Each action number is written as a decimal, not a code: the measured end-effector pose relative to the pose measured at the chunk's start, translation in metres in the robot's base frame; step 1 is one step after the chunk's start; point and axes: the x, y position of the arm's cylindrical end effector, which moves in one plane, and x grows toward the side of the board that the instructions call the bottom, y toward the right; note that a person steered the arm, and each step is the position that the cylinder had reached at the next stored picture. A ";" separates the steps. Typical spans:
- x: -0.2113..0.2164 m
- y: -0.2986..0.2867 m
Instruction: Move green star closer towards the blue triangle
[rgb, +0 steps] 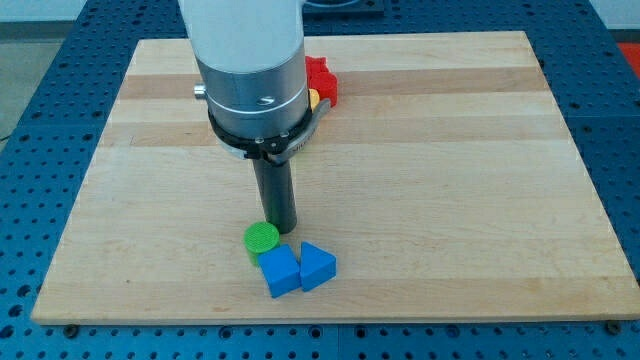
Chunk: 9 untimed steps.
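My tip (284, 230) rests on the board just to the right of a green block (261, 237) that looks round, touching it or nearly so. A blue cube (280, 271) lies directly below the green block, touching it. The blue triangle (318, 266) lies against the cube's right side, below and to the right of my tip. No star-shaped green block shows in the view; the arm's wide body hides part of the board near the view's top.
A red block (321, 78) and a sliver of a yellow block (313, 98) show at the view's top, partly hidden behind the arm's body (252, 80). The wooden board (450, 180) sits on a blue perforated table.
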 end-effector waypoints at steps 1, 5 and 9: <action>-0.035 -0.002; -0.133 -0.074; -0.139 0.058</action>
